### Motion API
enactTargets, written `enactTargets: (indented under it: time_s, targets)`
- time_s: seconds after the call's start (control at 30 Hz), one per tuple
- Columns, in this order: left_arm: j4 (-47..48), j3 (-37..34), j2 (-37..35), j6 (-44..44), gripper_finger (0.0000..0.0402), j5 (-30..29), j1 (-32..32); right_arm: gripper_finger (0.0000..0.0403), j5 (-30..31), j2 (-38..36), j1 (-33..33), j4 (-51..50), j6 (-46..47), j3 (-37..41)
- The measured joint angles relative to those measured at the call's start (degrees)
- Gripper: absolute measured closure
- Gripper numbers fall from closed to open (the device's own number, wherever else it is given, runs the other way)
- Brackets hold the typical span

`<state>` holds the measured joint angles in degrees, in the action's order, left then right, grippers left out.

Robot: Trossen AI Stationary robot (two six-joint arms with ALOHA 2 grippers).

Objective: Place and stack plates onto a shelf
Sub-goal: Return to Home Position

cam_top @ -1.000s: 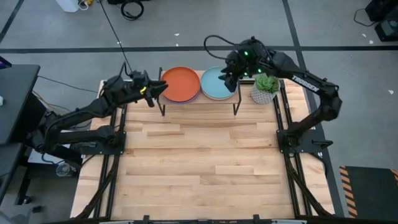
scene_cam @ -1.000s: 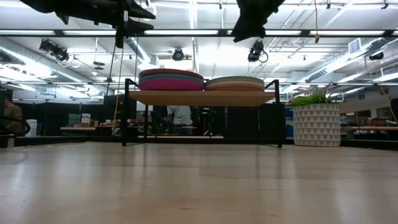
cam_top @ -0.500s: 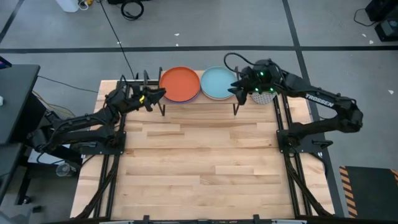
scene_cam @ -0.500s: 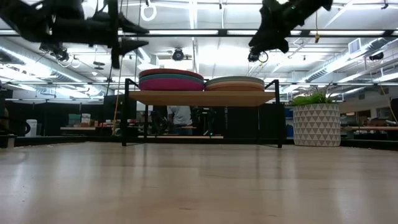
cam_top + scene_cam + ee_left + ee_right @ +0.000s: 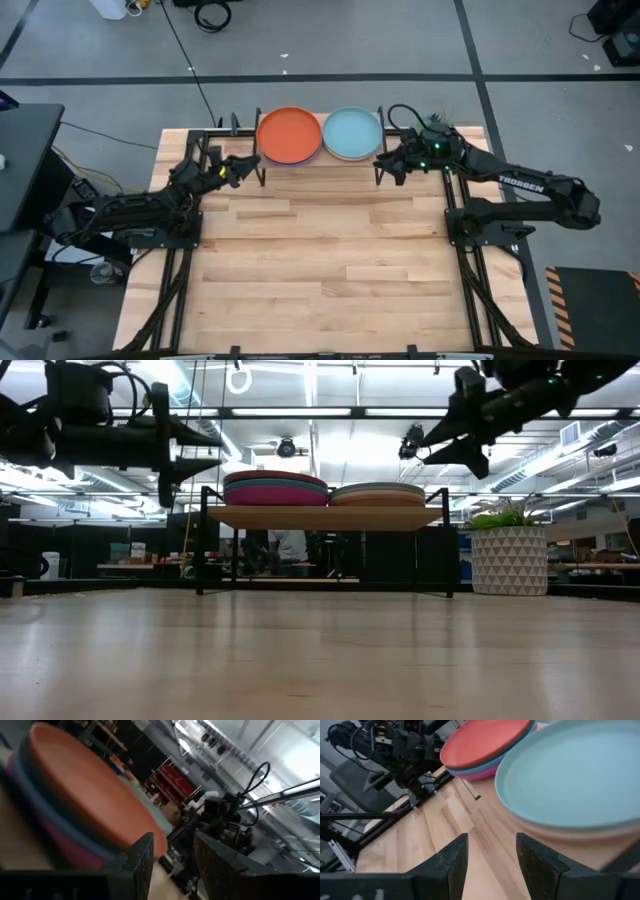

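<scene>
The shelf [image 5: 320, 165] stands at the table's far edge, a wooden board [image 5: 325, 517] on black legs. It bears two stacks of plates. The left stack is topped by an orange plate [image 5: 290, 135] [image 5: 90, 785], above teal, blue and magenta ones [image 5: 275, 488]. The right stack is topped by a pale blue plate [image 5: 352, 133] [image 5: 575, 770], above cream and salmon ones [image 5: 378, 493]. My left gripper [image 5: 245, 165] [image 5: 172, 855] hovers open off the shelf's left end. My right gripper [image 5: 385, 165] [image 5: 492, 855] hovers open at the shelf's right front corner. Neither holds anything.
A small plant in a white patterned pot [image 5: 508, 560] stands right of the shelf at the far right corner, partly under my right arm [image 5: 500, 180]. The slatted table [image 5: 320, 270] stretches bare in front of the shelf. The room's floor lies beyond the far edge.
Both grippers have drawn back from over the shelf and come down. The right one left the pale blue stack, moving toward the table's right and near edges. The left one moved from beside the orange stack toward the left and near edges. The plates have stayed put.
</scene>
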<state>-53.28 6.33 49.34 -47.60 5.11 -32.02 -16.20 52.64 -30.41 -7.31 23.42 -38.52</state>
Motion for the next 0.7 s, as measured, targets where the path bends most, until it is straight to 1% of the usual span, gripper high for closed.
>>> enactTargets:
  time_s: [0.2,0.37,0.5,0.7]
  targets:
    - [2.75,-2.79,-0.86,-1.55,0.0254,0.96,-0.43,0.0231,-1.43,-7.11,0.00,-0.37,2.06,2.61]
    - [5.53,-3.52,-4.09,-1.60,0.0258,1.26,-2.26,0.0234,-1.29,-14.60,0.00,-4.58,3.88,4.08]
    - [9.57,-3.52,-6.66,-0.02,0.0272,1.13,-3.86,0.0237,-0.56,-20.00,0.00,-6.40,6.59,7.30]
    - [18.98,-3.34,-10.39,5.63,0.0302,1.35,-4.14,0.0238,-0.40,-26.04,0.00,-4.33,11.87,14.33]
